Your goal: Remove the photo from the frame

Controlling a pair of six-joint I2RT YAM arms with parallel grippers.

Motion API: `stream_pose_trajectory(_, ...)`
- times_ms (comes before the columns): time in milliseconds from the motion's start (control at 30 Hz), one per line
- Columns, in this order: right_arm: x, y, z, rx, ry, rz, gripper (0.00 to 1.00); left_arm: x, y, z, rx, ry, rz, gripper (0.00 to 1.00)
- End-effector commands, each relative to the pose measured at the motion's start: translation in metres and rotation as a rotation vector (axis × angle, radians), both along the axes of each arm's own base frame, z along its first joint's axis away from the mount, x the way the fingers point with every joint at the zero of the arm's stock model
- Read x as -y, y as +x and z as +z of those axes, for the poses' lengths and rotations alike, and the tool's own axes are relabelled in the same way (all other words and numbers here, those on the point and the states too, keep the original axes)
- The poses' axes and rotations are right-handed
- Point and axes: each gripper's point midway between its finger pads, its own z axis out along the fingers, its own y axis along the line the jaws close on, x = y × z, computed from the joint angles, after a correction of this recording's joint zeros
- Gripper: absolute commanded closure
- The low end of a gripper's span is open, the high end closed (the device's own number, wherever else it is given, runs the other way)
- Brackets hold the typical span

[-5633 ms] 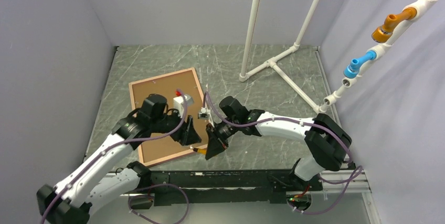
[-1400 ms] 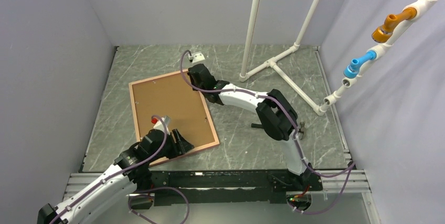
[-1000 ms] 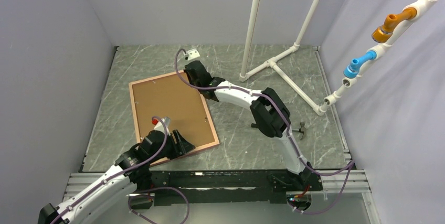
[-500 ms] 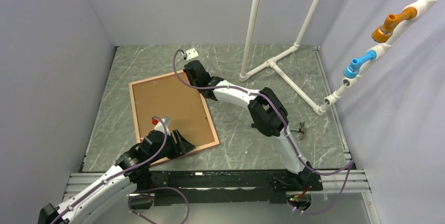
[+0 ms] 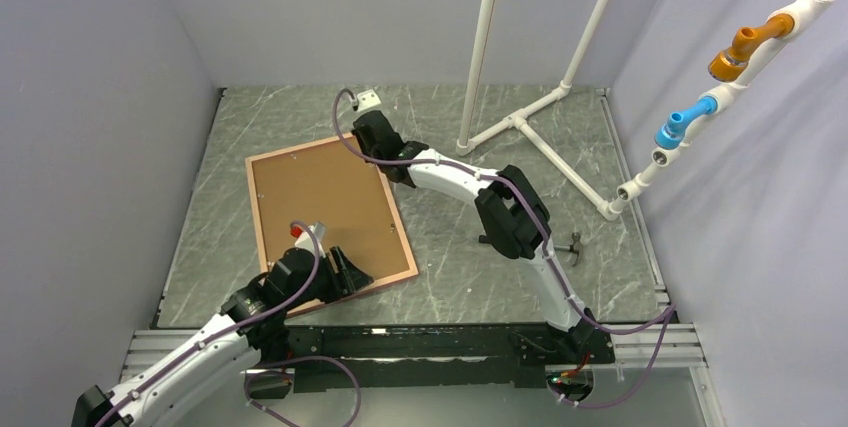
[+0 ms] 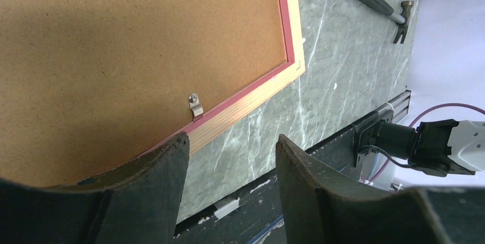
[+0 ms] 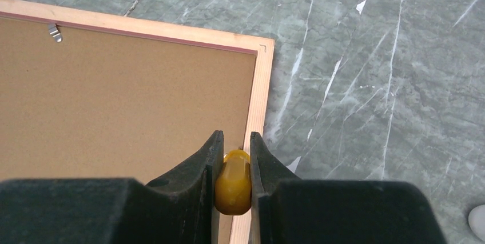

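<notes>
1. I'm seeing L gripper [image 6: 231, 141] hanging w/ jaws apart, empty, over near-right corner of frame [image 6: 251, 98].
2. R gripper [image 7: 235, 141] is pinching amber rounded piece [image 7: 233, 182] at frame's far-right edge.
3. Frame's lying face-down, backing board [image 6: 114, 55] showing.

No legible text, no labels, no numbers anywhere

One frame [image 6: 251, 96], one hammer [image 6: 382, 8], one screwdriver [image 7: 233, 181]

Matt brown board [image 6: 114, 55], wooden frame [image 6: 247, 103]
</notes>
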Motion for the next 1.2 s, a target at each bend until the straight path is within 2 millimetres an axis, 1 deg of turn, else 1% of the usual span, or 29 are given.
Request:
stream_pose_trajectory(0,0.016,-0.022,-0.008,-0.121,-0.088,0.002,1.0,-0.001,-0.002,-0.007,-0.015,0.019,-0.01,0.39)
stream_pose_trajectory(100,0.017,-0.023,-0.009,-0.144,-0.118,0.006,1.0,0.0,-0.001,-0.007,-0.016,0.022,-0.009,0.38)
stream_pose_trajectory(233,0.007,-0.028,-0.012,-0.183,-0.101,0.057,1.0,-0.001,0.0,-0.006,-0.013,0.025,-0.004,0.38)
stream_pose_trajectory(333,-0.004,-0.035,-0.01,-0.206,-0.043,0.128,1.0,-0.001,0.0,-0.005,-0.013,0.026,-0.003,0.38)
stream_pose_trajectory(433,-0.005,-0.042,0.006,-0.178,0.02,0.14,1.0,-0.001,-0.001,-0.005,-0.014,0.025,-0.006,0.38)
stream_pose_trajectory(500,-0.001,-0.046,0.025,-0.149,0.062,0.137,1.0,-0.001,-0.002,-0.003,-0.009,0.022,-0.011,0.37)
stream_pose_trajectory(567,0.005,-0.052,0.051,-0.129,0.097,0.127,1.0,0.0,-0.003,0.002,0.003,0.015,-0.029,0.35)
stream_pose_trajectory(600,0.01,-0.056,0.06,-0.126,0.11,0.121,1.0,0.0,-0.004,0.004,0.011,0.015,-0.036,0.33)
stream_pose_trajectory(667,0.022,-0.067,0.084,-0.111,0.149,0.112,1.0,0.001,-0.002,0.015,0.045,0.01,-0.047,0.3)
stream_pose_trajectory(733,0.036,-0.081,0.101,-0.104,0.184,0.097,1.0,0.003,-0.001,0.027,0.078,0.005,-0.064,0.27)
stream_pose_trajectory(833,0.065,-0.105,0.116,-0.1,0.225,0.072,1.0,0.005,0.002,0.046,0.129,0.016,-0.101,0.24)
stream_pose_trajectory(900,0.087,-0.122,0.118,-0.091,0.24,0.054,1.0,0.009,0.003,0.055,0.151,0.036,-0.145,0.23)
stream_pose_trajectory(967,0.112,-0.134,0.116,-0.077,0.224,0.023,1.0,0.014,0.002,0.057,0.152,0.076,-0.211,0.21)
stream_pose_trajectory(1000,0.126,-0.14,0.121,-0.058,0.222,0.006,1.0,0.017,0.002,0.057,0.141,0.102,-0.248,0.2)
stream_pose_trajectory(1033,0.138,-0.145,0.117,-0.05,0.204,-0.014,1.0,0.02,0.001,0.056,0.129,0.125,-0.286,0.18)
stream_pose_trajectory(1100,0.161,-0.153,0.114,-0.026,0.195,-0.045,1.0,0.025,0.0,0.052,0.117,0.183,-0.364,0.14)
stream_pose_trajectory(1133,0.173,-0.159,0.105,-0.029,0.181,-0.055,1.0,0.028,0.0,0.05,0.116,0.207,-0.398,0.13)
stream_pose_trajectory(1167,0.182,-0.163,0.105,-0.017,0.185,-0.066,1.0,0.031,0.0,0.045,0.109,0.234,-0.428,0.12)
